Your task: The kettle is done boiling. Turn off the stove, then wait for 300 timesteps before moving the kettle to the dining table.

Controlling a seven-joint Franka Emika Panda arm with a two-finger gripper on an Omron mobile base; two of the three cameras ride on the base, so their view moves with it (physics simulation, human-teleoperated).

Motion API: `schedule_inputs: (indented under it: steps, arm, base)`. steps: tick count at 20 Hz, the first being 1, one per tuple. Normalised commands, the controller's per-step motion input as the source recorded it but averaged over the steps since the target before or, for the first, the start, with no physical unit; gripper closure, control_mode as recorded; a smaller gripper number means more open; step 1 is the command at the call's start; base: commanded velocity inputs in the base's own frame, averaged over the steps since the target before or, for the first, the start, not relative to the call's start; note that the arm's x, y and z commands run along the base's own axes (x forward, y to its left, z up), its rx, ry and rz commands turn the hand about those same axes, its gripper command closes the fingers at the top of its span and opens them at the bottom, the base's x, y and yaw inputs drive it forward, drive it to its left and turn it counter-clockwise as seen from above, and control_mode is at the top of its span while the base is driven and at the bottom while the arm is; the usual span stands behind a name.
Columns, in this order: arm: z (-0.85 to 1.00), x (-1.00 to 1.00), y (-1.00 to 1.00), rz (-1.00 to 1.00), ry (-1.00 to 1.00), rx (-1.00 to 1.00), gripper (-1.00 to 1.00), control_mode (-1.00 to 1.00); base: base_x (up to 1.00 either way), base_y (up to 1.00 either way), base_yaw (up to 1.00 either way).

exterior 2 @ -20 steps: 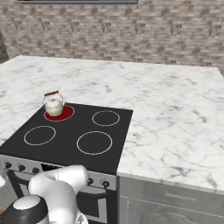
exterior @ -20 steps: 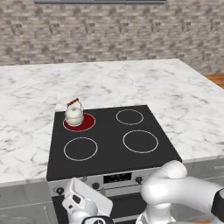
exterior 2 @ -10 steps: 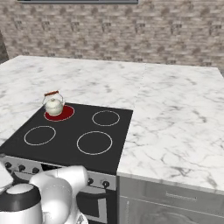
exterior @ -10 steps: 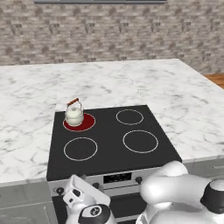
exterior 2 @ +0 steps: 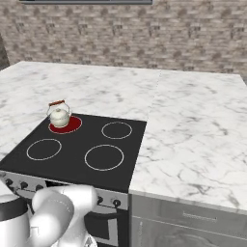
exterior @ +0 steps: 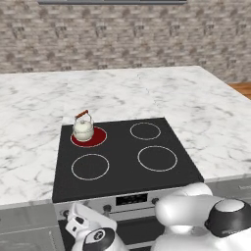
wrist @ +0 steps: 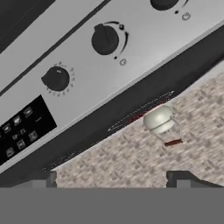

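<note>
Swinging low to the stove's (exterior: 122,152) knobs (wrist: 105,40), we spread fingers (wrist: 180,177) wide, empty; kettle (exterior: 83,128) waits on its red burner (exterior: 95,137).

My open gripper (wrist: 109,177) faces the stove (exterior: 122,166) front panel, nothing between my fingertips and the knobs (wrist: 104,40). On the cooktop, the kettle (exterior: 83,128) is the sole obstruction, at the rear left burner. The marble counter (exterior 2: 193,125) alongside offers unobstructed passage.

Grey-brown brick wall (exterior: 122,39) behind; white veined marble counter (exterior 2: 193,125); grey cabinet front (exterior 2: 188,222) below.
</note>
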Motion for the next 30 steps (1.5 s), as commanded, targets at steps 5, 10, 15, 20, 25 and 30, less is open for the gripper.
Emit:
schedule_inputs:
  steps: [5, 10, 15, 20, 25, 30]
  arm:
    - [-0.34, 0.05, 0.15, 0.07, 0.00, -0.04, -1.00, -1.00]
    - [-0.30, 0.05, 0.00, 0.08, 0.00, -0.01, -1.00, -1.00]
    - [-0.33, 0.09, 0.00, 0.09, 0.00, 0.00, -1.00, -1.00]
    - [-0.24, 0.14, 0.00, 0.09, 0.00, 0.00, -1.00, -1.00]
    - [-0.29, 0.30, 0.00, 0.09, 0.02, 0.00, -1.00, -1.00]
    - [-0.34, 0.34, 0.02, 0.07, 0.05, 0.00, -1.00, -1.00]
  base:
    - [0.00, 0.00, 0.00]
    - [0.00, 0.00, 0.00]
    - [0.00, 0.00, 0.00]
    - [0.00, 0.00, 0.00]
    - [0.00, 0.00, 0.00]
    - [0.00, 0.00, 0.00]
